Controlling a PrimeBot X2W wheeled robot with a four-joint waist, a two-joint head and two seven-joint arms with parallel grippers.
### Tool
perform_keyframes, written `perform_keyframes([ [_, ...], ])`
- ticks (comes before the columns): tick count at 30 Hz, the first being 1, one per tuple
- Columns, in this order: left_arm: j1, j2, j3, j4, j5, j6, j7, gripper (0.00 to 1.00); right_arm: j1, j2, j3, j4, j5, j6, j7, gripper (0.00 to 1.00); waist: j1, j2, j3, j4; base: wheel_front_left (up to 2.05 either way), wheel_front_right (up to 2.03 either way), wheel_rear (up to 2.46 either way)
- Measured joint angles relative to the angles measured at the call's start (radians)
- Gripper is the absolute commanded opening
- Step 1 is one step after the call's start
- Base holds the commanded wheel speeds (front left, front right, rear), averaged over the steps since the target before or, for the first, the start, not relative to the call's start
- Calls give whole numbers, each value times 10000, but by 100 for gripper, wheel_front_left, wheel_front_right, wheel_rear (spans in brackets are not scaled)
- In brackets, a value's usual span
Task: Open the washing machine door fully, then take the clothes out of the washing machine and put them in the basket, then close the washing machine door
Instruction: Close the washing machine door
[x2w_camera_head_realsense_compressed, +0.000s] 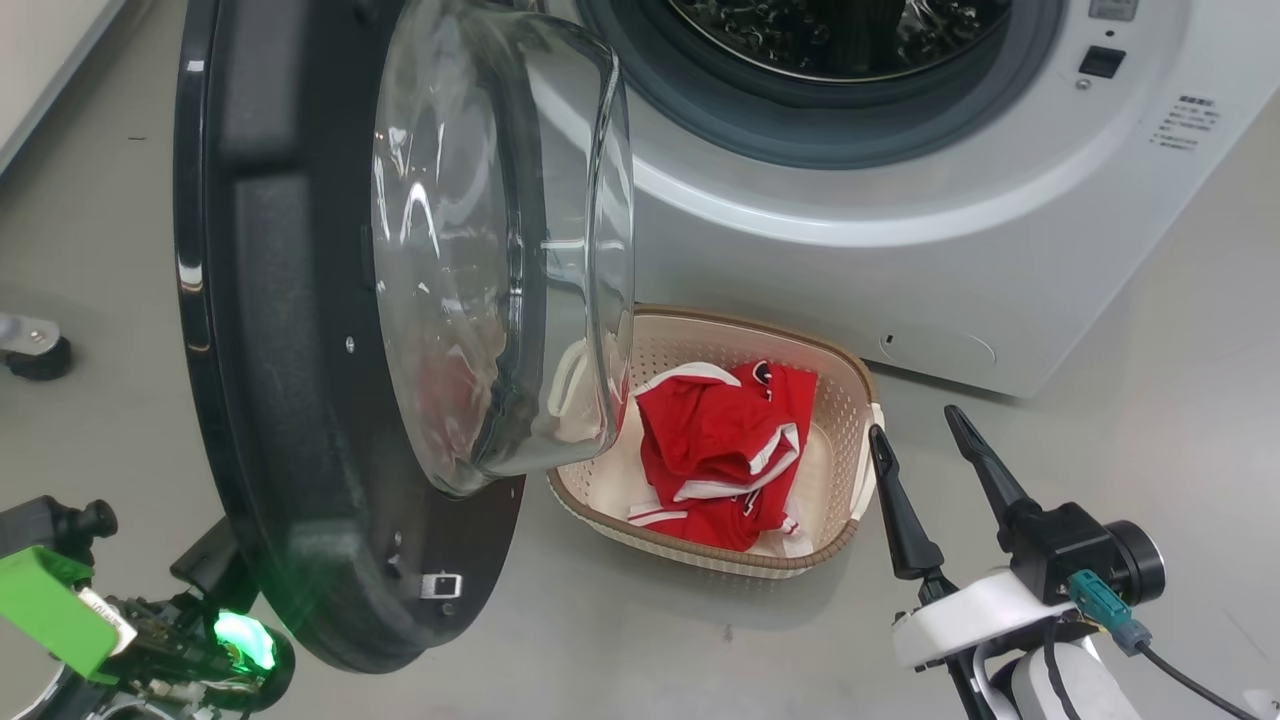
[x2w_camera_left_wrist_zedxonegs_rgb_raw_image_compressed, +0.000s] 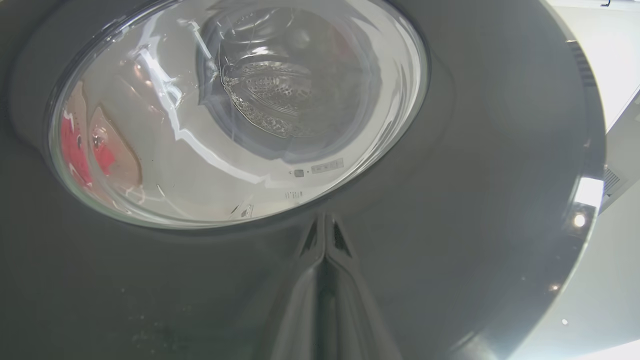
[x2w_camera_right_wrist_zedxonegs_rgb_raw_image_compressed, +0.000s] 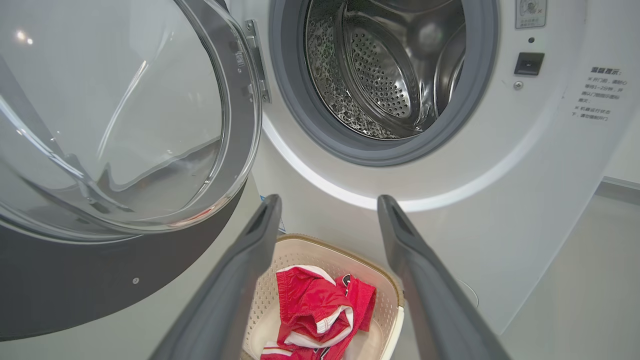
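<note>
Black around the washing machine door (x2w_camera_head_realsense_compressed: 270, 400) at left of the head view, clear glass at its centre with a faint red tint low down. White across the washing machine (x2w_camera_head_realsense_compressed: 900, 250) at upper right; grey on its gasket (x2w_camera_right_wrist_zedxonegs_rgb_raw_image_compressed: 300, 115), shiny steel dotted with holes on the drum (x2w_camera_right_wrist_zedxonegs_rgb_raw_image_compressed: 380, 75). Cream with rows of small holes on the basket (x2w_camera_head_realsense_compressed: 850, 440), brown woven-look rim. Bright red with white trim on the clothes (x2w_camera_head_realsense_compressed: 720, 440). Black, then white behind, on the right gripper (x2w_camera_head_realsense_compressed: 912, 420). Vivid green block (x2w_camera_head_realsense_compressed: 45, 610) at lower left. Pale grey floor (x2w_camera_head_realsense_compressed: 1150, 450).
</note>
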Motion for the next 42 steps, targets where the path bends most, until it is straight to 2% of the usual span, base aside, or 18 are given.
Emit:
perform_keyframes([
  [9, 38, -449, -27, -589, 104, 0, 673, 0, -349, 0, 130, -27, -25, 6, 0, 100, 0, 0, 359, -681, 0, 0, 0],
  [15, 36, -545, -73, -817, 232, 0, 1064, 0, -588, 0, 207, -119, -17, 13, 0, 100, 0, 0, 618, -1345, 0, 0, 0],
  [27, -447, -721, -330, -878, 782, -4, 1582, 0, -999, 0, 349, -393, 460, -56, 0, 100, 0, 0, 1150, -2952, 0, 0, 0],
  [32, -780, -775, -343, -761, 853, -4, 1632, 0, -1111, 2, 548, -502, 782, -217, -2, 100, 0, 0, 1356, -3663, 0, 0, 0],
  [39, -1471, -802, 54, -537, 1189, -4, 1480, 0, -1277, 4, 913, -635, 1264, -384, -2, 100, 0, 0, 1660, -4820, 0, 0, 0],
  [42, -1655, -798, 198, -418, 1250, -4, 1396, 0, -1349, 2, 1001, -640, 1383, -385, 0, 100, 0, 0, 1734, -5111, 0, 0, 0],
])
